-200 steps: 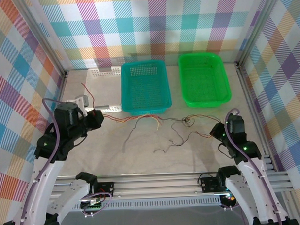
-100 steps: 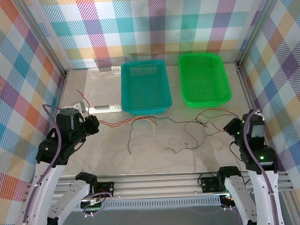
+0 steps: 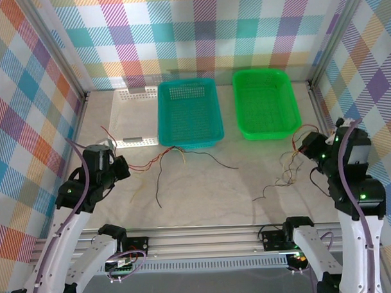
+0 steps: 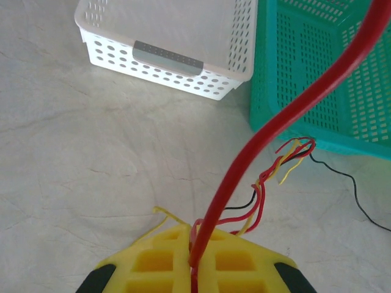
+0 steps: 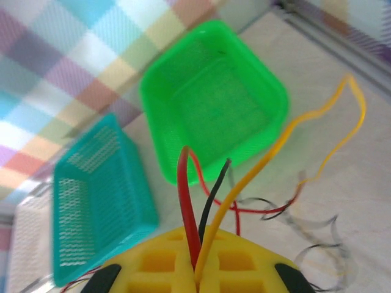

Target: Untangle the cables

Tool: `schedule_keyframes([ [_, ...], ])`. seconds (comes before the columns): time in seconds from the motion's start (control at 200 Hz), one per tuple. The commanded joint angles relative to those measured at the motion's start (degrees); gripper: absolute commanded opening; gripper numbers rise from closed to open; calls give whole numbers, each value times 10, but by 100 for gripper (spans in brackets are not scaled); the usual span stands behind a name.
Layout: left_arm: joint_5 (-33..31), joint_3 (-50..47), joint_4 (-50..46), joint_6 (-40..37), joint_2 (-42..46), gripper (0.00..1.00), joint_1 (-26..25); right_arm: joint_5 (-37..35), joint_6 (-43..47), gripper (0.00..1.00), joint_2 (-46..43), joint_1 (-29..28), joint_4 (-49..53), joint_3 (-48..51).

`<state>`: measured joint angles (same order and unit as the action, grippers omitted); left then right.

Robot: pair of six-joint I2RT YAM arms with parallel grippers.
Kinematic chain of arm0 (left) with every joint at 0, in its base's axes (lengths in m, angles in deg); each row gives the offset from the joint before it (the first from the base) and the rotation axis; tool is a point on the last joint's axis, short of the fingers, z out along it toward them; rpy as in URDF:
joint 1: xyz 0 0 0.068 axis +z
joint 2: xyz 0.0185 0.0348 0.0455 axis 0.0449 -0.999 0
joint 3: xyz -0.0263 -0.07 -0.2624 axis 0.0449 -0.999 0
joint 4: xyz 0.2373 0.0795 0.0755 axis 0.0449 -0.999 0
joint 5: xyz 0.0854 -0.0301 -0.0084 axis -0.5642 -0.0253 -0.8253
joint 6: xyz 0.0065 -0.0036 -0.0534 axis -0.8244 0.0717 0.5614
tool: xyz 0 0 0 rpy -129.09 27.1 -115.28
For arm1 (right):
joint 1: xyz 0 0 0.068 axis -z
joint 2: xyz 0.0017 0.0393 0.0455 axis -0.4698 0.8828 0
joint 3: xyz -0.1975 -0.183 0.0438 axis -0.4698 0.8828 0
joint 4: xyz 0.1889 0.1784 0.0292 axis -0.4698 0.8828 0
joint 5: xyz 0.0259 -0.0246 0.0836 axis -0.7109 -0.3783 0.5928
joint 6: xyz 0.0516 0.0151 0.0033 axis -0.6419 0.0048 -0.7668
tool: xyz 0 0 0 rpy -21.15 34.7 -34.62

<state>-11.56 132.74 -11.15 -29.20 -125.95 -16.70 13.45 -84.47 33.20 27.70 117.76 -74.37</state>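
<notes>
You're at the pulling-apart step: the cables [image 3: 172, 150] lie in two groups on the worktop [image 3: 216, 197], well apart. Your left claw [image 3: 119, 167], near the left edge, is clenched on a red, yellow and black bunch [image 4: 261, 180] that trails to the front of the teal basket [image 3: 188, 114]. Your right claw [image 3: 308, 146], near the right edge, is clenched on red, black and yellow strands [image 5: 195, 207], and their loose loops lie nearer you than the green basket [image 3: 266, 104]. No wire seems to bridge the two groups, so the main knot looks undone. Next, I'd judge, lay each bunch down and separate its strands. Release gently, or the thin wires may curl together again.
</notes>
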Motion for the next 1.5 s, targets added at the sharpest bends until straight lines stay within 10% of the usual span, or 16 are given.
schedule_keyframes([
  [0.0, 49, -6, 37, 18, -13, 0, 8, 136, 15, 0, 11, 3, -43, -24],
  [0.18, 130, -17, 99, 61, -49, 0, -11, 371, -17, 0, 41, 0, -145, 14],
  [0.38, 116, -19, 150, 82, -88, 0, -81, 448, -49, 0, 28, -60, -266, 67],
  [0.57, 127, -28, 217, 100, -147, 0, -139, 465, -67, 0, 60, -127, -339, 101],
  [0.75, 156, -29, 274, 101, -150, 45, -163, 463, -56, 0, 96, -160, -366, 133],
  [0.935, 187, -29, 326, 88, -127, 65, -164, 469, -30, 0, 126, -179, -398, 156],
  [1.495, 340, 46, 433, 74, -206, 72, -175, 494, 62, 0, 215, -234, -408, 135],
])
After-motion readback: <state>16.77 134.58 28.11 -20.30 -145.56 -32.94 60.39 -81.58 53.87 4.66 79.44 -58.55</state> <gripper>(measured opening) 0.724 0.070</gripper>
